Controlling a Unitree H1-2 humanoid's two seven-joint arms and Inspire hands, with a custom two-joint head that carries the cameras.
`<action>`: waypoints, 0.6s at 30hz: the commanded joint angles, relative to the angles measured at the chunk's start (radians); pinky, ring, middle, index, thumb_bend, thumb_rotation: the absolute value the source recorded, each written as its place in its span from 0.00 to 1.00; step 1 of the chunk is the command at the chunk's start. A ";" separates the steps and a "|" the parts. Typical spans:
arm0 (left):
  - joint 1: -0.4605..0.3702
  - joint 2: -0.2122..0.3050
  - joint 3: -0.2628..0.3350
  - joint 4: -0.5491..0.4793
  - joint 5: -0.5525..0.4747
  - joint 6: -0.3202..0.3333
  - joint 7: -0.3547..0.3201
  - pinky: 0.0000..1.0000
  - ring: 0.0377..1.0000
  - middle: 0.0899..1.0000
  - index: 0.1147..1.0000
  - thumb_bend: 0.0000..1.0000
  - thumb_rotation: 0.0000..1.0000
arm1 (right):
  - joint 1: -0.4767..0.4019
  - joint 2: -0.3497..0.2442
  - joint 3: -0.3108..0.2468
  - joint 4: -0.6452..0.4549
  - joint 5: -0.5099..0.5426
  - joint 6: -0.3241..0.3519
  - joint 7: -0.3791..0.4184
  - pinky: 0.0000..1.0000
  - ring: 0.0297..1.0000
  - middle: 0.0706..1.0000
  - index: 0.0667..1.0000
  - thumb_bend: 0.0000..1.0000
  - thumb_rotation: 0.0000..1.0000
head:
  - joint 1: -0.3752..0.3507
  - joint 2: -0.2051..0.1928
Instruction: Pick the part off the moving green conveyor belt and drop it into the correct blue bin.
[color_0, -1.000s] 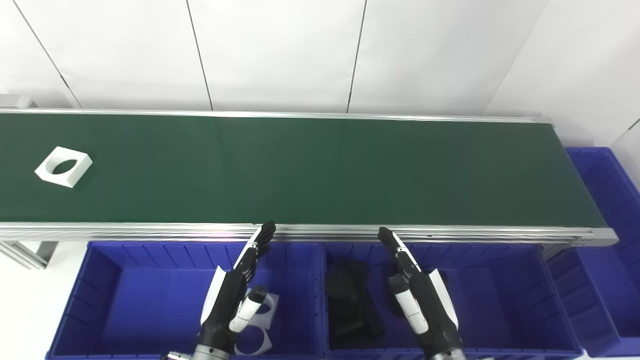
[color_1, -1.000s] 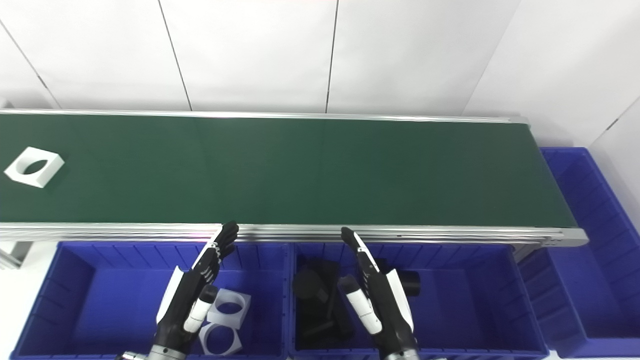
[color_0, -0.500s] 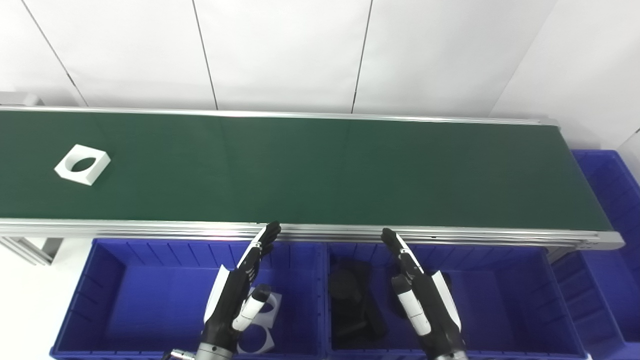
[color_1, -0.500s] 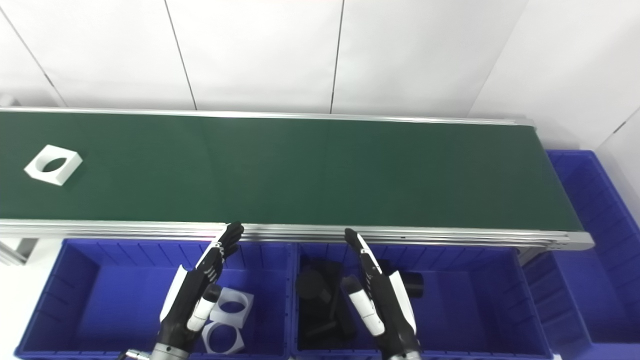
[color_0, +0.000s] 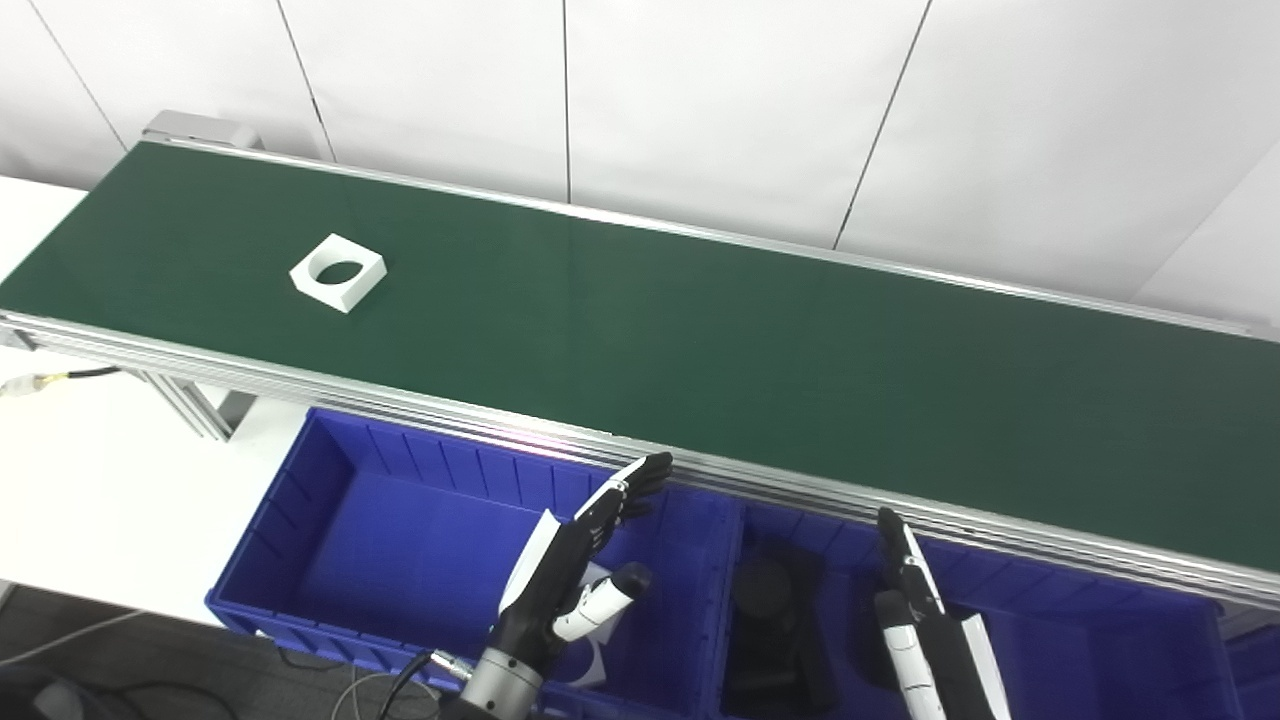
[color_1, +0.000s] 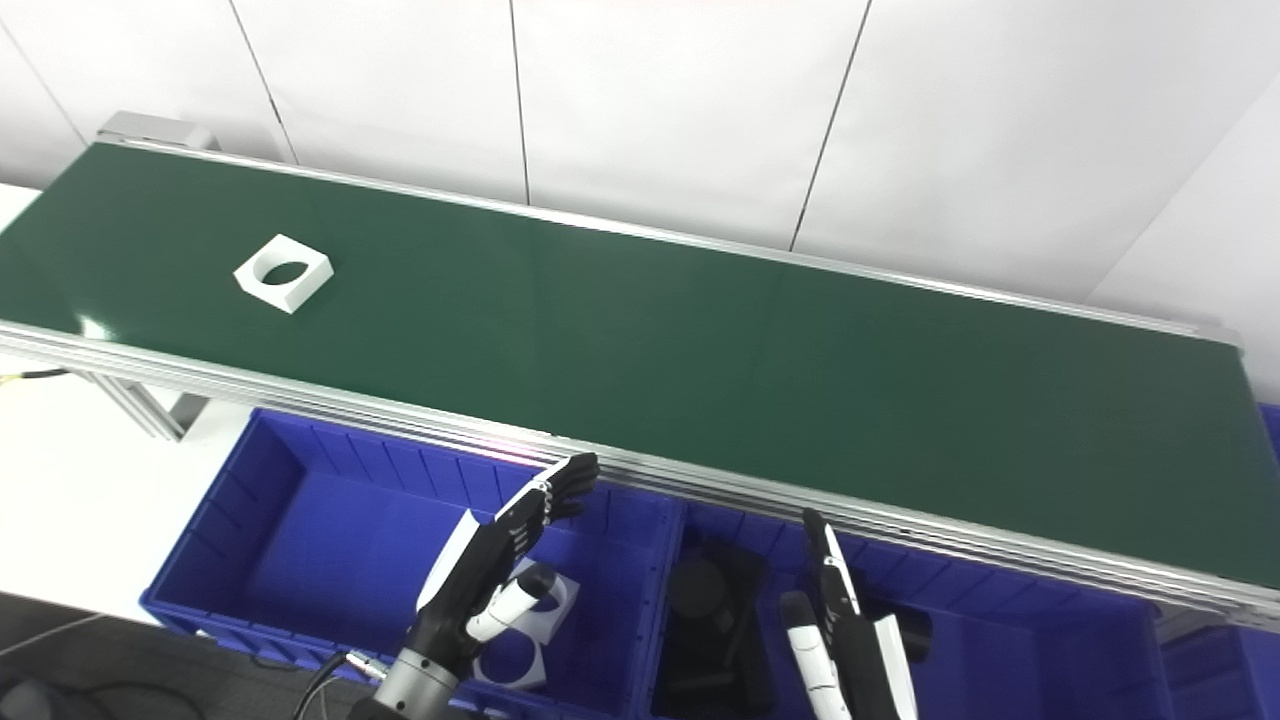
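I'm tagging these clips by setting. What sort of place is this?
Probably a lab mock-up of a factory sorting station: a green conveyor belt carrying a white part, with blue bins of sorted parts below it, against plain white walls.

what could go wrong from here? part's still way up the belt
1. The white part sits far to the left of both open hands, so a late reach by the left hand may miss it as the belt moves.
2. It lies flat, so fingers may slip.
3. White parts lie in the left bin, dark ones in the middle bin; the right hand waits over the wrong one.
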 joint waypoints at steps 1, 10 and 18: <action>-0.016 -0.002 -0.012 -0.010 0.005 -0.042 0.029 0.84 0.87 0.88 0.86 0.76 0.91 | -0.007 0.001 -0.001 -0.016 -0.001 -0.033 -0.002 1.00 1.00 1.00 0.99 0.55 1.00 | 0.000 -0.008; -0.017 0.013 -0.034 -0.030 -0.061 -0.042 0.027 0.83 0.86 0.87 0.85 0.79 0.90 | -0.010 -0.003 -0.001 -0.017 0.004 -0.023 0.009 1.00 1.00 1.00 0.99 0.56 1.00 | -0.025 -0.011; -0.017 0.022 -0.032 -0.056 -0.038 -0.042 0.052 0.85 0.88 0.88 0.86 0.84 0.95 | -0.018 -0.002 -0.002 -0.005 -0.001 -0.037 0.004 1.00 1.00 0.99 0.98 0.55 1.00 | -0.067 -0.012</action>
